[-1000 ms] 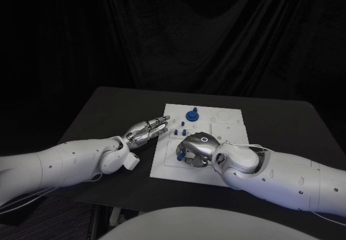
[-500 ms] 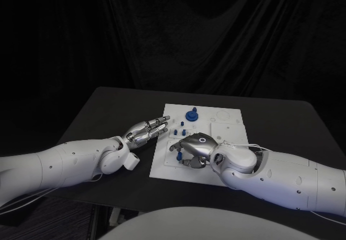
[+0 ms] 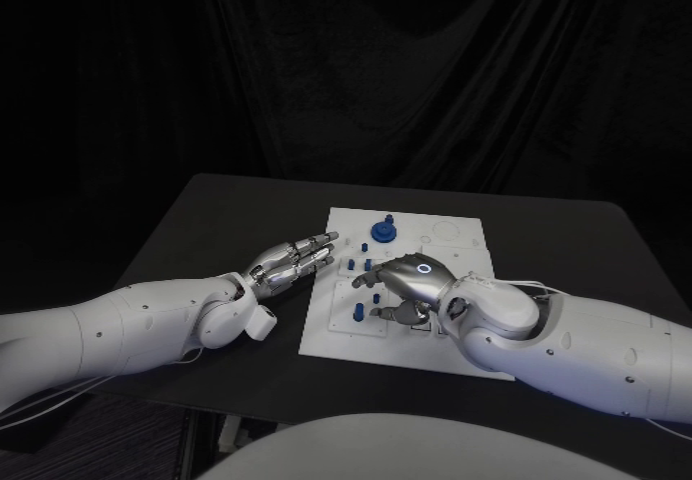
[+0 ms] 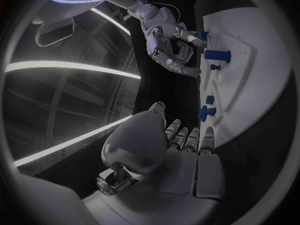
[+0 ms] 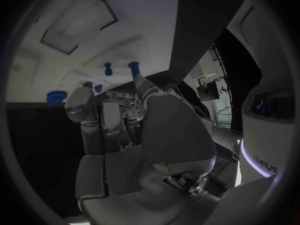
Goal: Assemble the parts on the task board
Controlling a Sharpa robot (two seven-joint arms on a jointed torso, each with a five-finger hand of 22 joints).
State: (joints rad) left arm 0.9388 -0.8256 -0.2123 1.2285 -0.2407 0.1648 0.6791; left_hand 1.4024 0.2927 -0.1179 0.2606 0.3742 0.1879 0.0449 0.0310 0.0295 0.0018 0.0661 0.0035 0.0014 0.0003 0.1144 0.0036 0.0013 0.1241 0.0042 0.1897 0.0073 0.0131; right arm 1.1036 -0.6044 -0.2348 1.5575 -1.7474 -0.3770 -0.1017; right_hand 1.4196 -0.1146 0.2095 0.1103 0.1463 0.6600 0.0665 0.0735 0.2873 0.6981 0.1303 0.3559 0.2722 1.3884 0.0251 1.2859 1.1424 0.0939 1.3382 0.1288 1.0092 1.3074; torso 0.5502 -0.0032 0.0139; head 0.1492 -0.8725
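Note:
The white task board [image 3: 456, 236] lies in the middle of the black table. A large blue knob [image 3: 384, 230] stands at its far end, and small blue pegs [image 3: 358, 264] stand along its left side. My right hand [image 3: 408, 287] hovers over the board's middle with its fingers curled under the palm. The right wrist view shows nothing between those fingers [image 5: 111, 116]. Two more blue pegs [image 3: 359, 311] stand just left of this hand. My left hand [image 3: 296, 256] hovers open and empty at the board's left edge, fingers stretched toward the pegs [image 4: 205, 112].
Bare black table [image 3: 216, 220] runs left of the board and beyond it. My two forearms take up the near part of the table. The board's right half [image 3: 462, 262] has pale recesses.
My right hand has shifted right and slightly further over the board, uncovering pegs on the left half. The left hand has stayed still.

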